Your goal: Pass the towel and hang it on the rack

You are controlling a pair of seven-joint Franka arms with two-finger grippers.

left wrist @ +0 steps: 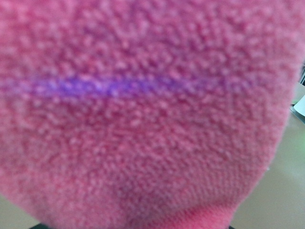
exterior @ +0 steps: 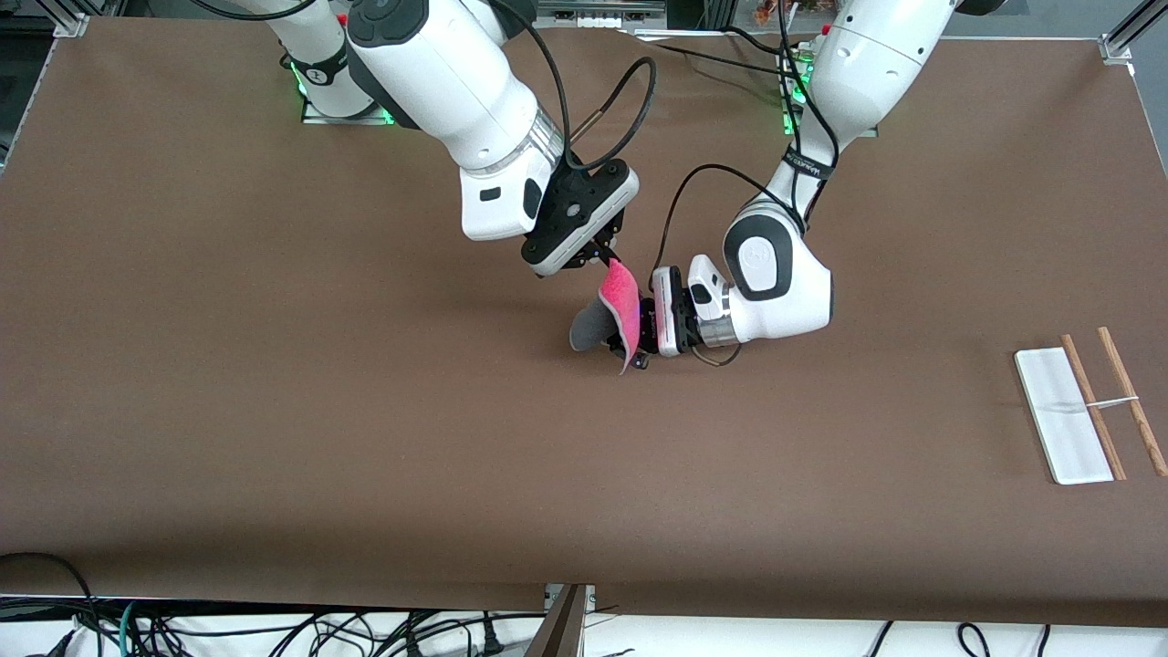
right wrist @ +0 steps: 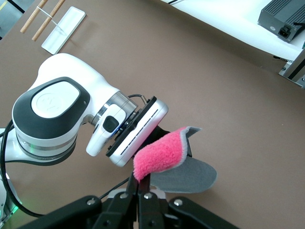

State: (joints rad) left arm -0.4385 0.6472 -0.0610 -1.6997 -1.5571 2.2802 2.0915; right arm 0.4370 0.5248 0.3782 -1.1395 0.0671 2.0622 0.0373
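Soft, limp pink-red fleece towel [exterior: 619,304] dangling mid-table, pinched by right gripper [right wrist: 141,187]; left gripper [exterior: 637,339] also shut on it. Best taken by upper edge.

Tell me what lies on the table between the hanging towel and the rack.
Only bare brown table lies between the towel and the rack, as the front view shows.

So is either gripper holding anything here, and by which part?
The right gripper pinches the towel by its upper edge, over mid-table. The left gripper is at the towel's lower part and grips it too.
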